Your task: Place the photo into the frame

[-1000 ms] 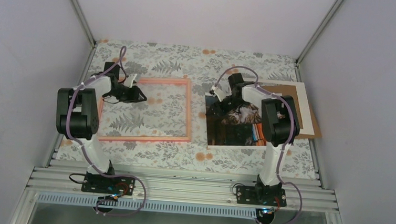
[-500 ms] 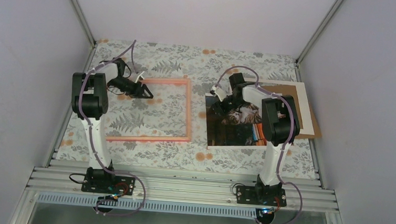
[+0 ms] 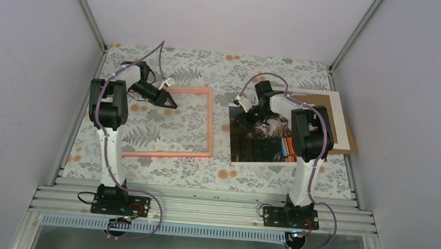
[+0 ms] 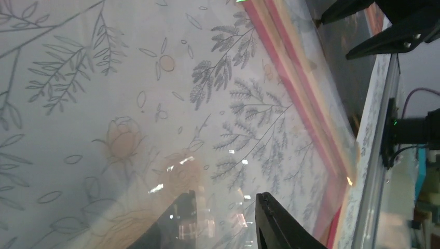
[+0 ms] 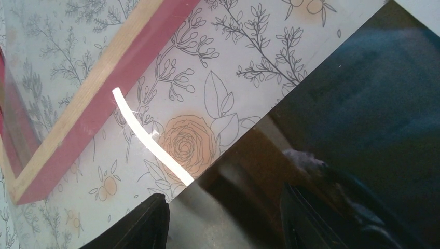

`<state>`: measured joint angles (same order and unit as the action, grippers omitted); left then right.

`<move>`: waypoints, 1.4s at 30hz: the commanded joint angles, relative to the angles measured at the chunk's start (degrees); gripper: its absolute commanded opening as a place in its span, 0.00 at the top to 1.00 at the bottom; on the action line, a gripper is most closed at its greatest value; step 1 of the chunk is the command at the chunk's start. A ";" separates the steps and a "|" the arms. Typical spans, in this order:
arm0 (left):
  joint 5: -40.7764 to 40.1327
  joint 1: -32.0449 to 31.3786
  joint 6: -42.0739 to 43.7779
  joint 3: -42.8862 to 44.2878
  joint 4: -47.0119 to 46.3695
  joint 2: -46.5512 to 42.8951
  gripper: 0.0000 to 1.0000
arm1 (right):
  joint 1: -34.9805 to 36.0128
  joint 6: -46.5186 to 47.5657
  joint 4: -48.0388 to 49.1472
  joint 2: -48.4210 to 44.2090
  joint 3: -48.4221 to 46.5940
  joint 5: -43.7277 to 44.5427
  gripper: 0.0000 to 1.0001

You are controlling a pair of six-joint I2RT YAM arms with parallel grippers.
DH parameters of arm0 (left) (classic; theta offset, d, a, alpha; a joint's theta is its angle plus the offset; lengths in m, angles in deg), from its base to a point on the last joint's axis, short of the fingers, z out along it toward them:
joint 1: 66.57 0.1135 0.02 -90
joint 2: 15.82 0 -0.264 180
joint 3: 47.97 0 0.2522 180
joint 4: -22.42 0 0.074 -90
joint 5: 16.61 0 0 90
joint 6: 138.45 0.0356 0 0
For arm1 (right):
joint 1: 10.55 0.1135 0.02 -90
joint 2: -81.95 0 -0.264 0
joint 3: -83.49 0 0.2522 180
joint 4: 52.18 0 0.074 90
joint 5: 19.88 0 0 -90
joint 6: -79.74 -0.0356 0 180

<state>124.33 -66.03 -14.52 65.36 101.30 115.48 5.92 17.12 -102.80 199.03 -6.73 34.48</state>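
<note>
While a flowered covering spreads over the whole tabletop, grey ferns and faded orange roses show everywhere, even through the clear pane of the frame. Pale, plain walls close in three sides. Ribbed aluminium rails run along the near edge, where my bases are bolted.

That frame lies flat, left of centre. It is a thin-railed rectangle, wood-coloured on its face with a pink side, and its pane is glossy with small glints. To its right, apart from it, lies the photo. It is dark, smooth and shiny, and its edge nearest the frame runs straight. Toward the right wall a white sheet lies over a brown board.

My left fingers hang near the middle of the frame's far rail, tilted low across the pane with only a narrow gap between them. One looks dull and glare-streaked, and nothing sits in that gap. My right fingers stand well apart over the photo's left edge, holding nothing.
</note>
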 commanded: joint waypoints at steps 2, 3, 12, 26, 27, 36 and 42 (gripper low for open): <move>2.74 -0.40 0.93 1.60 1.47 -2.12 0.96 | -0.03 -0.84 -1.85 1.36 0.64 6.61 0.42; 2.63 0.17 -0.89 1.18 -0.01 -3.44 0.97 | -0.03 -1.17 -2.34 0.55 0.29 6.17 0.39; 1.58 8.07 -12.41 -2.39 -9.40 -22.62 0.98 | -0.57 -4.97 0.65 -11.98 -4.38 1.05 0.12; 1.66 20.30 -30.30 12.15 -15.59 -34.67 0.98 | 14.13 8.23 9.87 -2.55 -12.01 4.02 0.14; 1.43 20.44 -31.03 12.59 -16.13 -35.40 0.98 | 15.39 8.75 9.34 -0.17 -14.36 4.67 0.14; -3.63 20.65 -29.94 12.56 -15.63 -39.20 0.98 | 20.99 4.52 6.04 17.52 -32.92 12.14 0.12; -3.41 20.65 -29.61 13.77 -15.55 -38.93 0.98 | 19.37 1.85 6.84 19.49 -28.86 19.70 0.12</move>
<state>120.94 -45.46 -43.59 77.45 87.29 76.88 27.47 21.38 -95.68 218.57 -38.12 47.94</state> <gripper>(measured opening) 0.026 0.878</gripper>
